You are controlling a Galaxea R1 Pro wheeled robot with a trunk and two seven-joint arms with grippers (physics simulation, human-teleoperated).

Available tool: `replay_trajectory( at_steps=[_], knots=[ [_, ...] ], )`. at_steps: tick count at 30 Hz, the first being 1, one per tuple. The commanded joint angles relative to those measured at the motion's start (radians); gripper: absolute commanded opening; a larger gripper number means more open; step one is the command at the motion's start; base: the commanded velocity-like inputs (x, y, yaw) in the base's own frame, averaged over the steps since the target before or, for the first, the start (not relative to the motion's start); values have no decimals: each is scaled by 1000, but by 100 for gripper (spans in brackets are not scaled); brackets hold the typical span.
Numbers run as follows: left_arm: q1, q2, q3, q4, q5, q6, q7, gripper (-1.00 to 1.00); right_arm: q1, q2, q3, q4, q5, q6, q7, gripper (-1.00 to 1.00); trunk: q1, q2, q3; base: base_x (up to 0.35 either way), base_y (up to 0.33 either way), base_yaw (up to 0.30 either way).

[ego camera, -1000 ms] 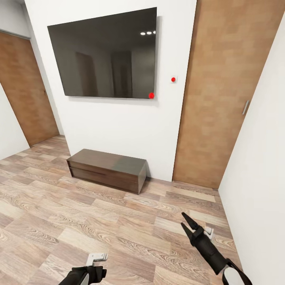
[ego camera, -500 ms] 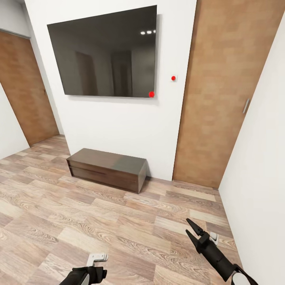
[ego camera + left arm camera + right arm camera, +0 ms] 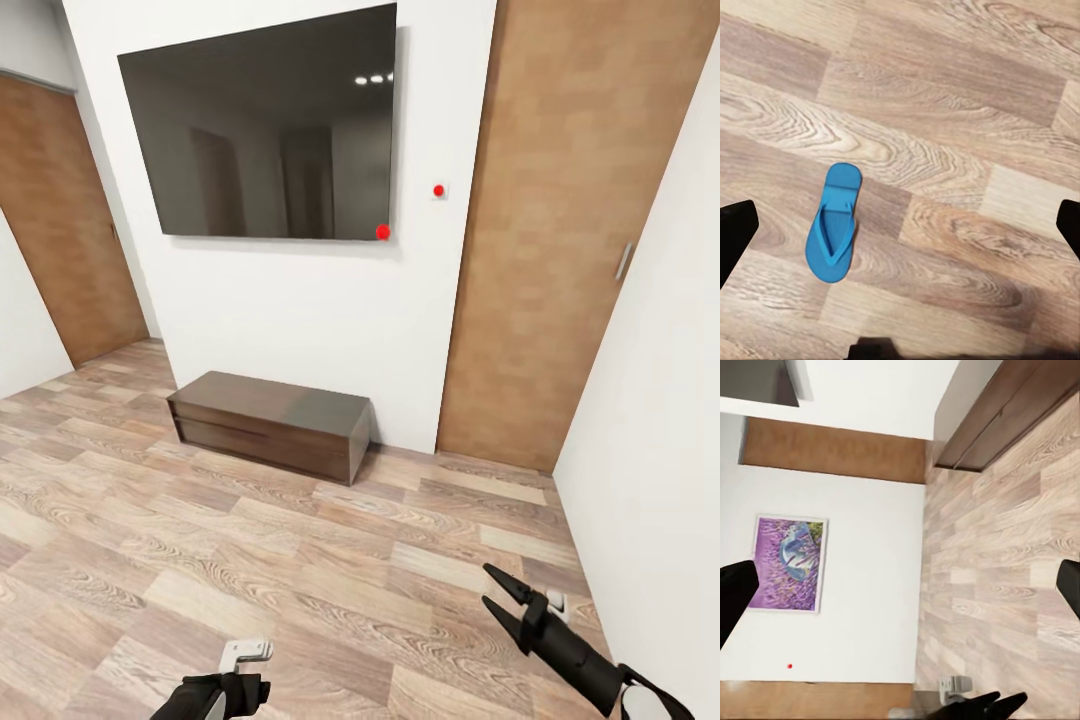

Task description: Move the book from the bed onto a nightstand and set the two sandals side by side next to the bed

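One bright blue sandal (image 3: 834, 225) lies flat on the wood-plank floor in the left wrist view, straps up. My left gripper (image 3: 900, 229) hovers above it, open, with its dark fingertips (image 3: 735, 234) wide apart and nothing between them. Low in the head view, the left gripper (image 3: 236, 684) points down at the floor. My right gripper (image 3: 488, 586) is held low at the right near the white wall, open and empty. The book, the bed and the nightstand are out of view.
A long dark wooden cabinet (image 3: 270, 425) with one wide drawer stands against the white wall under a black screen (image 3: 265, 135). Brown wooden panels (image 3: 565, 230) flank the wall. The right wrist view takes in a purple lavender painting (image 3: 787, 564).
My right gripper has sunk lower and moved to the right, toward the wall. The head view has tipped down slightly. The left arm has not moved.
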Motion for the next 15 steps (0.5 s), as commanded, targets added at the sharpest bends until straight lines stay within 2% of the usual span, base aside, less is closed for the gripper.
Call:
replay_trajectory(
  at_steps=[1, 5, 15],
  knots=[
    [0, 0, 2, -2, 1, 6, 0, 100, -1, -1, -1, -1, -4, 20, 1, 100, 4, -8, -4, 0, 0, 0],
    [0, 0, 3, -2, 1, 7, 0, 100, -1, -3, -1, -6, -3, 69, 1, 100, 19, -36, -17, 0, 0, 0],
    [0, 2, 4, -2, 1, 6, 4, 100, -1, -2, -1, -8, -3, 78, 0, 100, 58, -106, -48, 0, 0, 0]
  ],
)
